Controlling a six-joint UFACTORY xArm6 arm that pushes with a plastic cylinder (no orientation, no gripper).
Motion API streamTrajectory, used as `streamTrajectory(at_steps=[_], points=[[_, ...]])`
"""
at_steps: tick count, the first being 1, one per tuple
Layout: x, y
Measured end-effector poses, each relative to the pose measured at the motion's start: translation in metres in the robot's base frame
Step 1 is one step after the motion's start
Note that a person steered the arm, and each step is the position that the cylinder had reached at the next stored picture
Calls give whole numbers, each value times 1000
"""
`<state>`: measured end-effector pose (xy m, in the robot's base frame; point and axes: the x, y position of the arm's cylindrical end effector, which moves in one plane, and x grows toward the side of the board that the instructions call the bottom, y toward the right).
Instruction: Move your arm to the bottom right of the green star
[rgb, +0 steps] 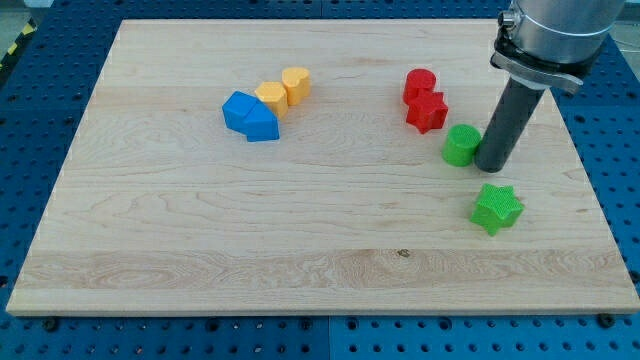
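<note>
The green star (497, 208) lies on the wooden board (300, 240) at the view's right, below the middle. My tip (490, 165) rests on the board just above the star, a short gap away, and slightly left of the star's centre. A green cylinder (461, 145) sits right beside my tip on its left, touching or nearly touching the rod.
A red cylinder (420, 84) and a red star (427, 111) sit together up and left of my tip. Two blue blocks (250, 116) and two yellow blocks (283, 89) cluster at the view's upper left. The board's right edge (590, 180) is near.
</note>
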<state>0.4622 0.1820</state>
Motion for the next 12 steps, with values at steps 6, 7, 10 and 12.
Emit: streamTrajectory(at_steps=[6, 7, 10, 12], points=[[24, -43], [25, -51], [34, 32], [65, 72]])
